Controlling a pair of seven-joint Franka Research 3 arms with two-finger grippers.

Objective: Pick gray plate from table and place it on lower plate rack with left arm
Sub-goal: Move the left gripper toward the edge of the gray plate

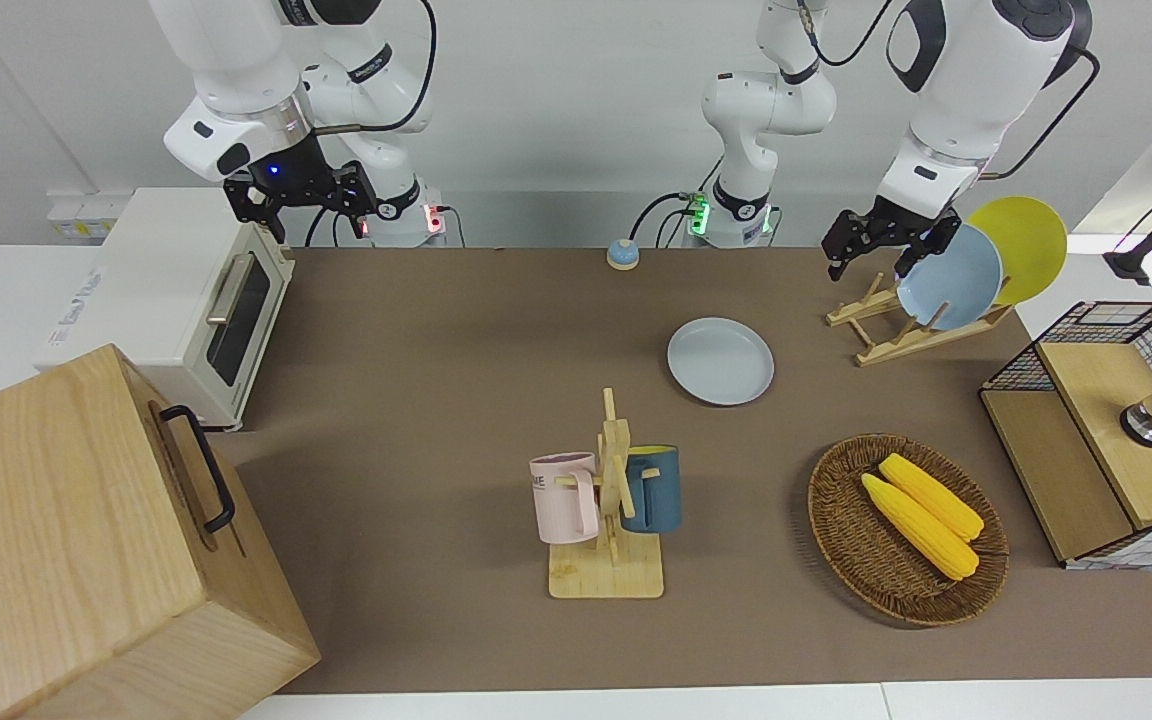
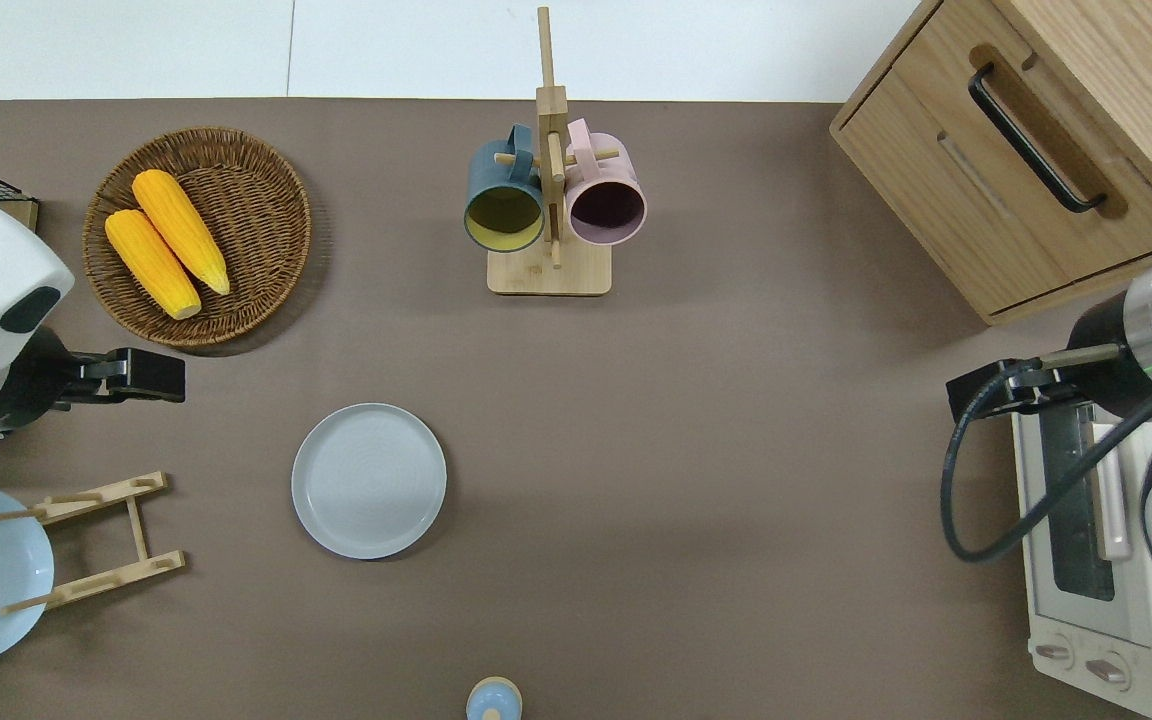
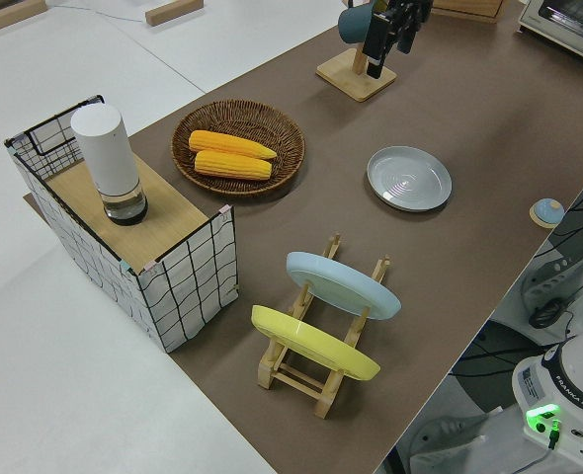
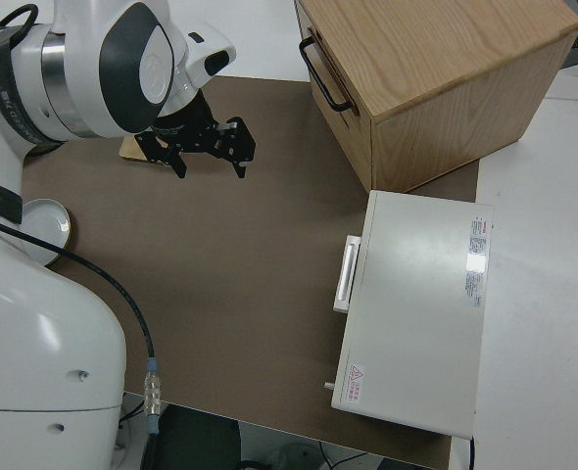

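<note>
Gray plate (image 1: 720, 360) lies flat and untouched in the front view, at eight o'clock from the lower plate rack (image 1: 911, 328), so the reach has yet to begin. The left gripper (image 1: 874, 240) hangs empty by the rack, fingers apart. Overhead, the left gripper (image 2: 141, 373) sits at ten o'clock from the gray plate (image 2: 369, 494), well apart; it likely must cross, descend and pinch the rim. From the left side, the rack's (image 3: 316, 346) free slots show at the end toward the gray plate. The right arm is parked.
</note>
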